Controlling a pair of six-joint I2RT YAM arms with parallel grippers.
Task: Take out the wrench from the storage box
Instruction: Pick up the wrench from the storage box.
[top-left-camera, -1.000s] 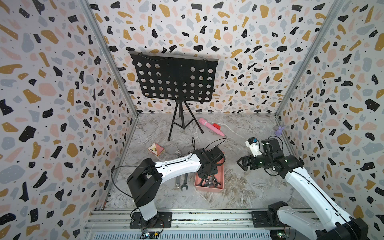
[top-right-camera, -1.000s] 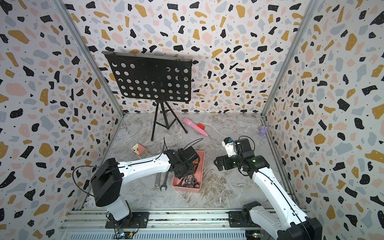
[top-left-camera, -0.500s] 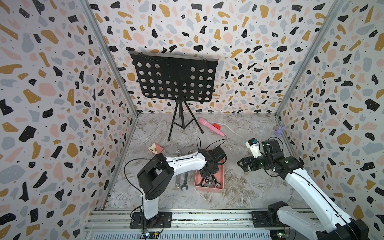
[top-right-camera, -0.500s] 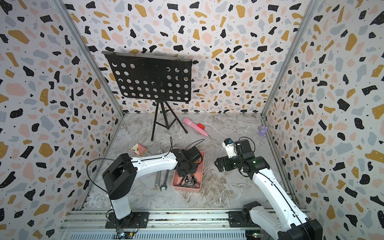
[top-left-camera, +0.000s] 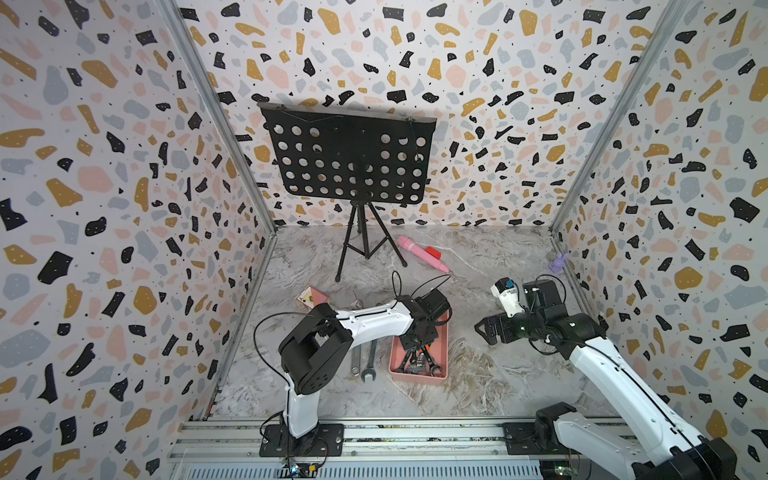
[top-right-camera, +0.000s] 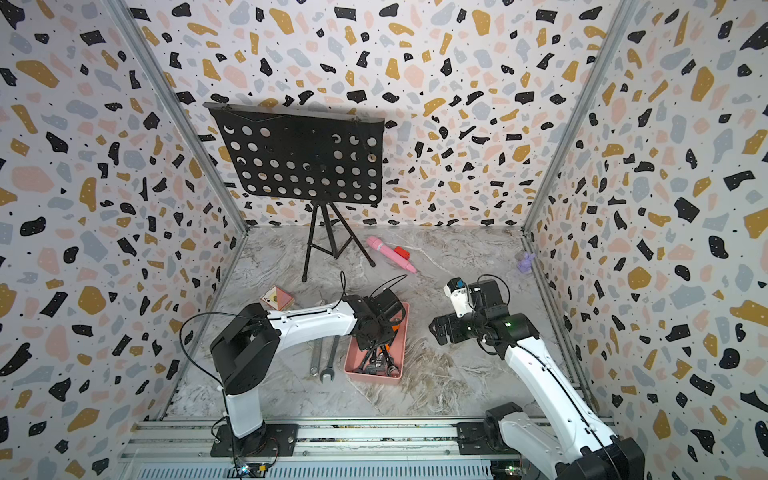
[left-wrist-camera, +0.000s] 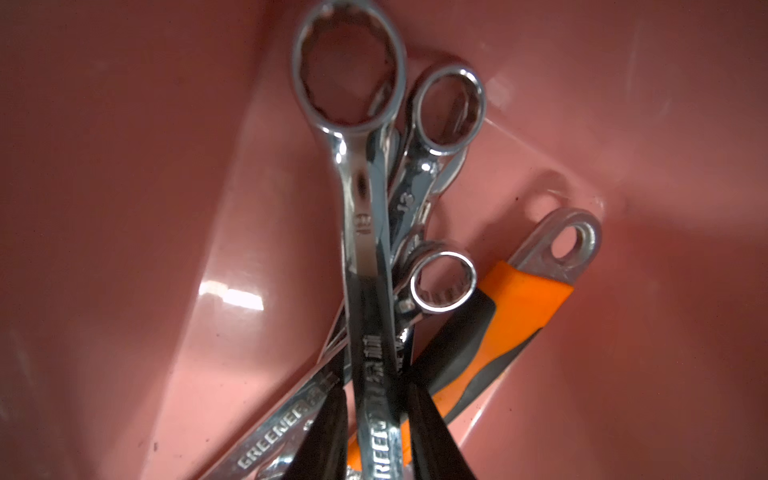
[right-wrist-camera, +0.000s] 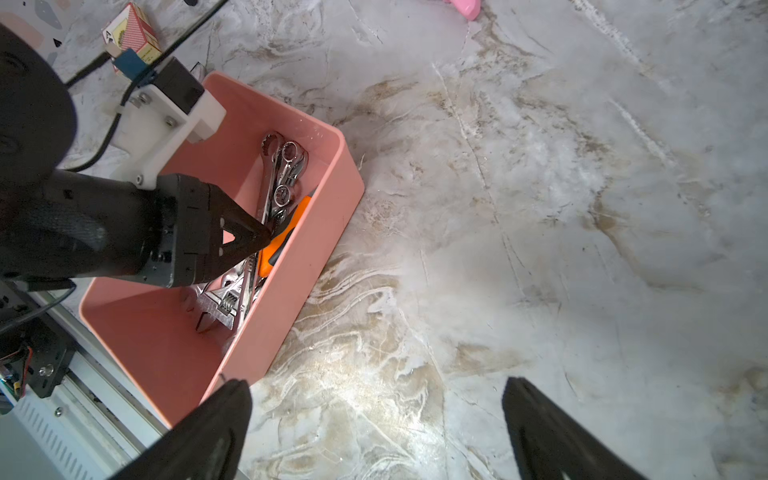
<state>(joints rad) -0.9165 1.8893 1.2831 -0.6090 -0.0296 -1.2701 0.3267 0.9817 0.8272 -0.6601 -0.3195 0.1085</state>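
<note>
- Flanking the wrench (left-wrist-camera: 365, 232) at its shank, the left gripper (left-wrist-camera: 374, 399) stands narrow; a firm pinch I cannot tell.
- It lies in the storage box (top-left-camera: 419, 375), lower centre in a top view.
- Likely heavy, stiff, slippery steel; best held mid-shank.
- Idle, the right gripper (right-wrist-camera: 374, 381) gapes wide.
</note>
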